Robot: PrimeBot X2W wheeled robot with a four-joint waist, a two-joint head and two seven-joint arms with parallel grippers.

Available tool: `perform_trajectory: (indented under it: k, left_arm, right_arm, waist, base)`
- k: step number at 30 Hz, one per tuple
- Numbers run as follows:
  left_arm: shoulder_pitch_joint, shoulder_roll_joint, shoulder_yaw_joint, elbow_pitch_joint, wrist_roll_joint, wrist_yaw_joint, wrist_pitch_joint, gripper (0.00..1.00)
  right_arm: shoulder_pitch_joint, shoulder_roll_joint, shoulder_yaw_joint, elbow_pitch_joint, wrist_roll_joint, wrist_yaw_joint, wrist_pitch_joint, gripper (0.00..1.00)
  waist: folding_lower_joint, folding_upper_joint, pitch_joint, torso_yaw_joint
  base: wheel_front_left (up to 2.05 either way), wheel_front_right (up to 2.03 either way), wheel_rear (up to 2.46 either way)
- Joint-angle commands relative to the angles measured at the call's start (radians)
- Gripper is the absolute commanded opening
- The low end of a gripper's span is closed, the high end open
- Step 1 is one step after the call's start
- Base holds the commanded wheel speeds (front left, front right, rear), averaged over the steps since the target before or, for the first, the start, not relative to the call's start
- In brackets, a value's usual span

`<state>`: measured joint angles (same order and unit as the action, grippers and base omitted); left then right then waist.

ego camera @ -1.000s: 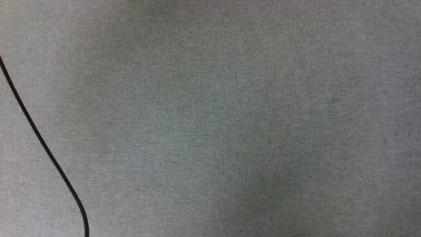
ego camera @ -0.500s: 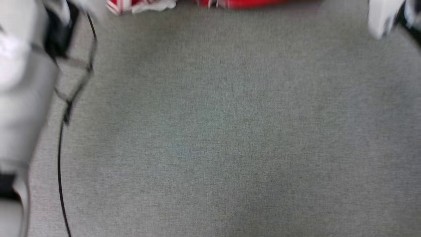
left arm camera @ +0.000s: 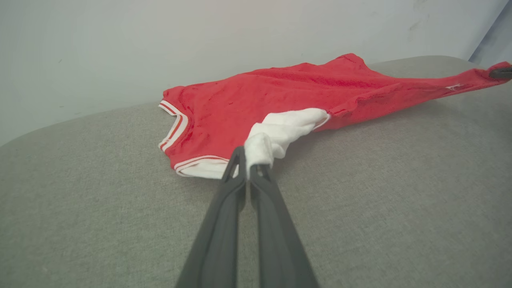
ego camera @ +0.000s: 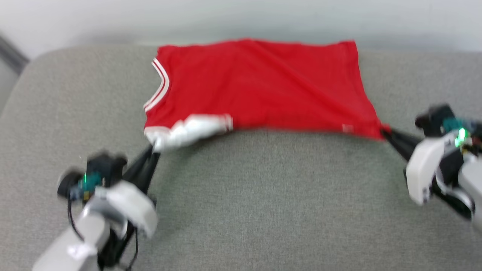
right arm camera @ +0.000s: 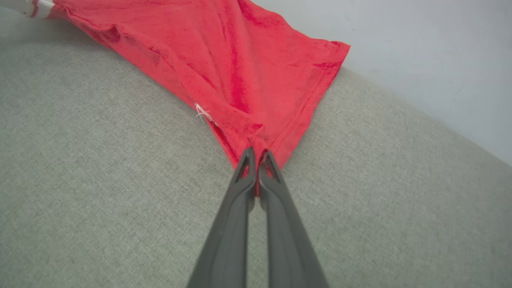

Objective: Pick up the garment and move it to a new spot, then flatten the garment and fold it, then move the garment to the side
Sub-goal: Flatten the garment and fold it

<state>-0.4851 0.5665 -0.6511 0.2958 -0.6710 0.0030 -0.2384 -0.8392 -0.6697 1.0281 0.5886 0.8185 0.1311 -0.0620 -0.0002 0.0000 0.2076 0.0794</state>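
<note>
**Jersey spread and held at two points, folding not begun**

The garment (ego camera: 260, 82) lies on the grey upholstered surface (ego camera: 263, 210), toward its far edge by the pale wall (ego camera: 241, 15) and roughly midway between the left and right edges. It lies sideways to the robot, with the striped neckline (ego camera: 161, 81) toward the left edge and the hem toward the right. The upper face is plain red, and no letters or numerals can be seen on it.

The left gripper (ego camera: 152, 150) has its two dark fingers pressed together on the white sleeve panel (left arm camera: 280, 130), which is bunched into a wad at the garment's near left corner. The right gripper (ego camera: 385, 132) is likewise pinched shut on the near hem corner (right arm camera: 260, 138), where the cloth draws into a point at the fingertips. The near edge runs taut between the two grips and is held well off the surface, while the far part rests on it.

By my reading, the placing at a new spot is done or nearly so, and the flattening is in hand. The body is mostly spread out, but a long diagonal ridge crosses it from the middle toward the right grip, and the sleeve is crumpled rather than laid out. No fold has been made yet. Smoothing, the whole folding sequence and the final move to the side are all left to do.
</note>
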Motion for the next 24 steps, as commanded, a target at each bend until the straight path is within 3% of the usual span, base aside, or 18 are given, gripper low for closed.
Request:
perform_trajectory:
  k: [1,11,18,24]
  left_arm:
    - [0.075,0.019,-0.003,-0.033,-0.016,0.023,0.006,0.0]
    - [0.497,0.109,-0.001,-0.238,-0.127,0.18,0.037,0.0]
    - [0.655,0.137,0.001,-0.318,-0.182,0.245,0.049,0.0]
    - [0.718,0.148,-0.003,-0.352,-0.21,0.263,0.06,0.0]
  right_arm:
    - [0.064,-0.019,-0.001,-0.021,0.014,-0.001,-0.008,0.0]
    - [0.415,-0.099,-0.055,-0.152,0.047,-0.001,0.001,0.0]
    - [0.634,-0.142,-0.154,-0.254,0.025,-0.001,0.037,0.0]
    - [0.784,-0.141,-0.291,-0.34,-0.009,-0.001,0.092,0.0]
  waist:
    - [0.0002,0.0,-0.068,0.004]
    - [0.0002,0.0,-0.205,0.014]
    - [0.0002,0.0,-0.244,0.024]
    - [0.0002,0.0,-0.247,0.02]
  base:
    - [0.0,0.0,0.0]
    - [0.0,0.0,0.0]
    - [0.0,0.0,0.0]
    - [0.0,0.0,0.0]
